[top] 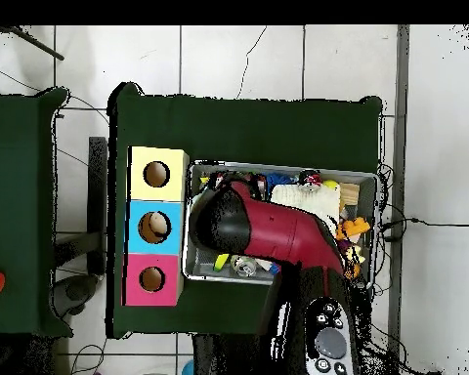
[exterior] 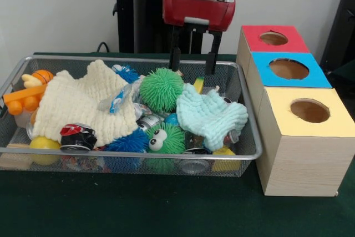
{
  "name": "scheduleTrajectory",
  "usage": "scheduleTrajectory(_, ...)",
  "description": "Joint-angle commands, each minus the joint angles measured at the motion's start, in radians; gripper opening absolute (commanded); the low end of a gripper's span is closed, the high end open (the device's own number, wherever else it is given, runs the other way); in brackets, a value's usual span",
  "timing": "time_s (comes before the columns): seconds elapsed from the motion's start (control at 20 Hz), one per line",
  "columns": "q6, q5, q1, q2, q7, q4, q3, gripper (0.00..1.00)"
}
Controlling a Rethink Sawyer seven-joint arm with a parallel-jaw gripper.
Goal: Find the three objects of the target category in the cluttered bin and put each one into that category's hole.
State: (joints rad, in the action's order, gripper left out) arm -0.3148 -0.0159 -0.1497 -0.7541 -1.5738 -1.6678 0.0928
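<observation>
The pincer [exterior: 192,62] hangs above the far rim of the wire bin [exterior: 252,137], its two black fingers [exterior: 175,58] spread wide with nothing between them. Which category is wanted cannot be told, so here is what lies under and near it. Just below and in front of the pincer sits a green spiky ball [exterior: 161,89]; to the ball's right a pale blue cloth [exterior: 212,115] is heaped over other things. A second green spiky ball with eyes [exterior: 164,139] lies at the bin's near side, between a blue spiky ball [exterior: 129,142] and the blue cloth. A large cream cloth [exterior: 80,104] covers the bin's left half, with a crushed red and black can [exterior: 77,137] at its near edge and a silver can [exterior: 148,121] towards the middle. Orange toys [exterior: 30,90] sit in the far left corner, and a yellow ball [exterior: 44,144] in the near left one. Print on the cans is too small to read.

Beside the bin, to its right on the green worktop [exterior: 138,209], stands a row of three wooden boxes, each with a round hole on top: red box [exterior: 274,38] farthest, blue box [exterior: 288,69] in the middle, yellow box [exterior: 308,112] nearest. No hole shows anything inside. From overhead, the red arm [top: 287,234] reaches across the bin and hides much of it.
</observation>
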Motion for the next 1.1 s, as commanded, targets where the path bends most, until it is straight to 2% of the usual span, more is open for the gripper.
scheduleTrajectory(0.05,-0.493,0.0,-0.018,0.027,-0.059,0.105,-0.023,1.0)
scheduleTrajectory(0.55,-0.48,0.019,-0.027,0.025,-0.071,0.099,-0.047,1.0)
scheduleTrajectory(1.1,-0.374,0.018,-0.035,0.078,-0.084,0.079,-0.07,1.0)
